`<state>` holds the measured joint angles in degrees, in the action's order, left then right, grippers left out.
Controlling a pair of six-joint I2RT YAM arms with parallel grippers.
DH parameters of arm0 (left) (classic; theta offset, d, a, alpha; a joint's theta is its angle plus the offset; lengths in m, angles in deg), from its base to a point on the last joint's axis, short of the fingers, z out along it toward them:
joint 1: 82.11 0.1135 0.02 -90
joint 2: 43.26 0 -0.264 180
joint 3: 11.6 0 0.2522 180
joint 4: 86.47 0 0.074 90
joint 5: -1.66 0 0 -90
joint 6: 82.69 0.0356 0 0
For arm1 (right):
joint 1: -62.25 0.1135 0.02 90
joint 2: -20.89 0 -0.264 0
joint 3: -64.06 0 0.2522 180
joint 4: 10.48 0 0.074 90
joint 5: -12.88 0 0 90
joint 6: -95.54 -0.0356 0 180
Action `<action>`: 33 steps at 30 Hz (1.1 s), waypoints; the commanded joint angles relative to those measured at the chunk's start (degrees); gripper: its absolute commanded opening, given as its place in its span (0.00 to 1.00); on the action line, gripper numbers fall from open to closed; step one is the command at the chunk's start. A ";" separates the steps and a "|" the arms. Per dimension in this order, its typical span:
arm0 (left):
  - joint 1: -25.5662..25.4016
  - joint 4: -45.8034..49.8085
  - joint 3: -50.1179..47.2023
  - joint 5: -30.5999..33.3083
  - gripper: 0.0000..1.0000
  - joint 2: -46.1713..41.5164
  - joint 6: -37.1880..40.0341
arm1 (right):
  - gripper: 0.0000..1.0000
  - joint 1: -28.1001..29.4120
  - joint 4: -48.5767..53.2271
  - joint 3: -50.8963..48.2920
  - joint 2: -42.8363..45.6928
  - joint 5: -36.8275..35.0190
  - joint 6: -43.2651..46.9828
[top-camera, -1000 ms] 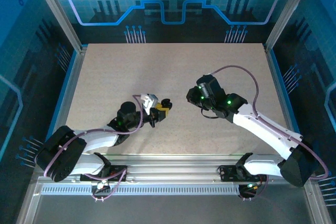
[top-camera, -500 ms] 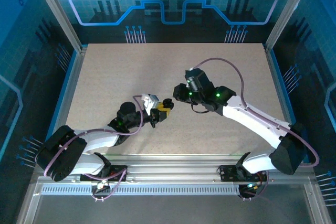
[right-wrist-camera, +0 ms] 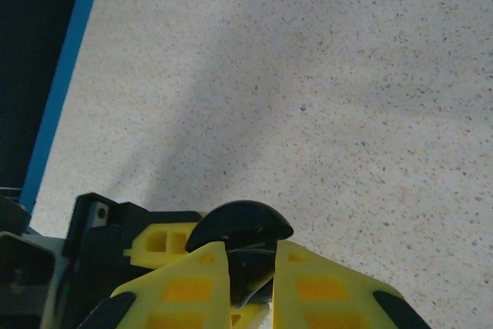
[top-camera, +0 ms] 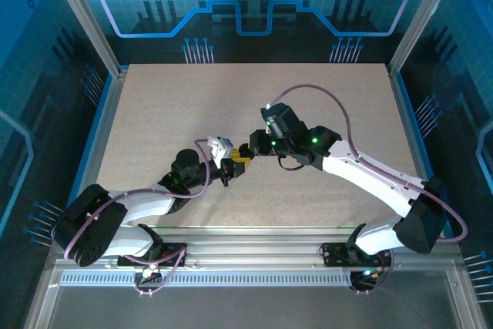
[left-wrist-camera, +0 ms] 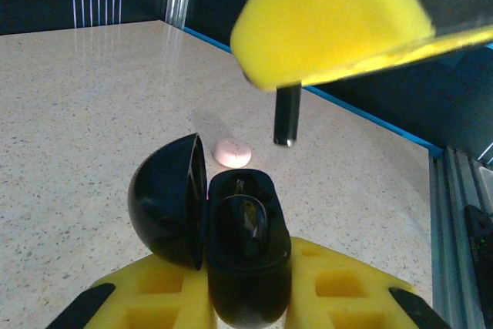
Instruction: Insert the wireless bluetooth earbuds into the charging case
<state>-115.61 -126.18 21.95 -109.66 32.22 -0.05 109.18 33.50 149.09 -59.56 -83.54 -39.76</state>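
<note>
The charging case [left-wrist-camera: 243, 252] is black here, with its lid [left-wrist-camera: 166, 198] swung open to the left. My left gripper [left-wrist-camera: 246, 302] is shut on its base between yellow pads. A glossy dark shape lies in one socket, possibly an earbud. My right gripper [top-camera: 253, 148] hovers just above the case and is shut on a dark stemmed earbud [left-wrist-camera: 286, 117], whose stem hangs down below the yellow finger [left-wrist-camera: 331, 21]. In the right wrist view the case lid [right-wrist-camera: 240, 223] shows just beyond my right gripper [right-wrist-camera: 252, 256]. From above, my left gripper [top-camera: 233, 162] sits just left of the right one.
A small pale-pink round piece [left-wrist-camera: 233, 152] lies on the speckled table [top-camera: 308, 98] just beyond the case. The blue-edged table rim [left-wrist-camera: 370, 117] runs along the right of the left wrist view. Metal rails [top-camera: 246, 256] cross in front of the arm bases.
My right arm has swung left across the table and now hangs over the open case. The left arm and the case have stayed put.
</note>
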 commanded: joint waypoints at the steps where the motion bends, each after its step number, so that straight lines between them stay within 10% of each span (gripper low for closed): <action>1: -0.41 -2.81 1.50 -0.30 0.21 -1.56 0.94 | 0.15 1.23 2.04 1.86 -0.74 -1.85 2.66; 33: -0.37 -1.48 1.43 1.45 0.21 -5.43 -0.82 | 0.15 4.85 3.38 3.26 -2.06 -4.40 10.45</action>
<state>-115.67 -124.93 22.06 -109.20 28.13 -0.29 112.42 34.09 150.71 -60.76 -87.63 -31.59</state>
